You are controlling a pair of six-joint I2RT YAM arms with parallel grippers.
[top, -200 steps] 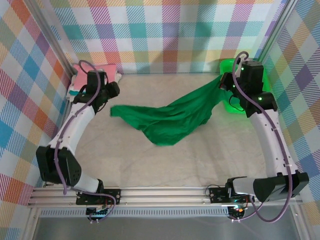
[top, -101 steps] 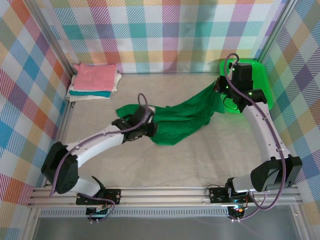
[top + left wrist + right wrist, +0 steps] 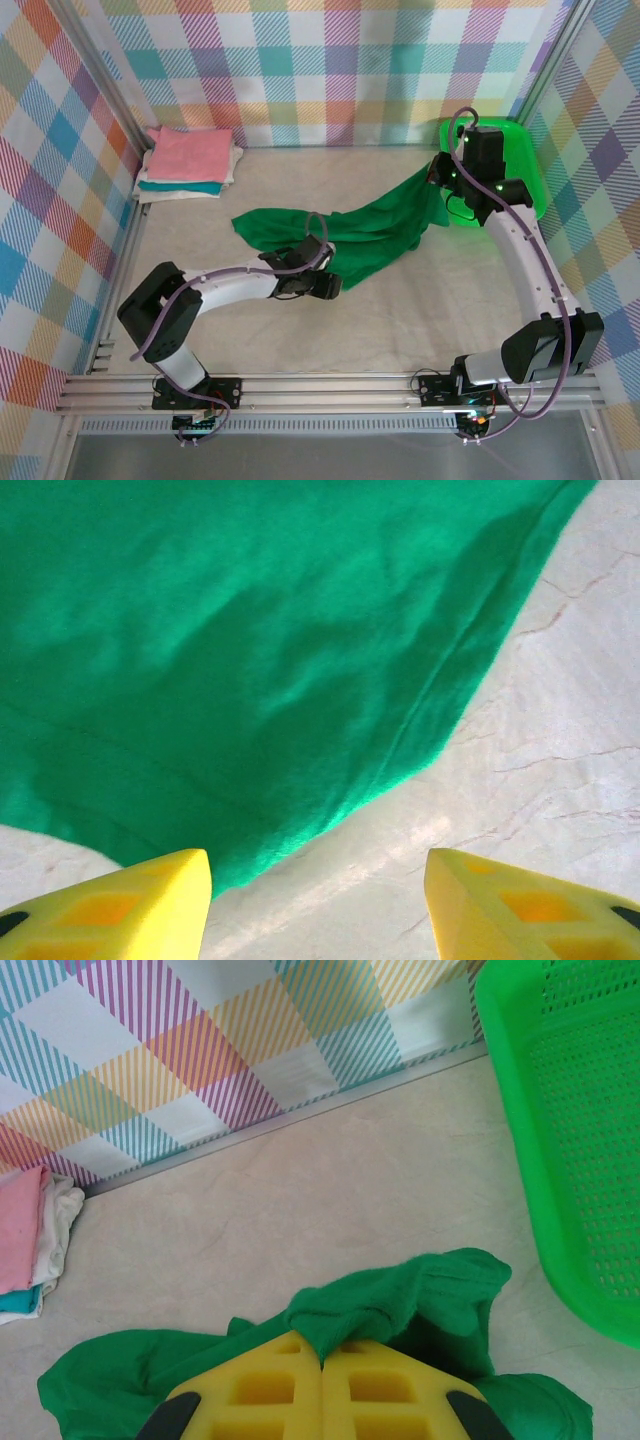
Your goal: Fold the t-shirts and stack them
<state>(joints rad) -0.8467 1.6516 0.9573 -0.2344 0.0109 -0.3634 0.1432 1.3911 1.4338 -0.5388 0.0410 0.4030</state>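
Green t-shirt (image 3: pixel 370 225) pinched by right gripper (image 3: pixel 322 1352), left gripper (image 3: pixel 315 870) spread at its edge

Plaid pastel walls (image 3: pixel 330 60), pale, seemingly marbled tabletop (image 3: pixel 400 320), aluminium frame rails (image 3: pixel 330 385)

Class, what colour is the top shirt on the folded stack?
The top shirt is pink; top external view.

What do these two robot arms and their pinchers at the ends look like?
Both the left arm and right arm have white links joined by black joints, with a purple cable looping along each. Small green lights glow on the right wrist. The left gripper and right gripper have wedge-shaped yellow fingers.
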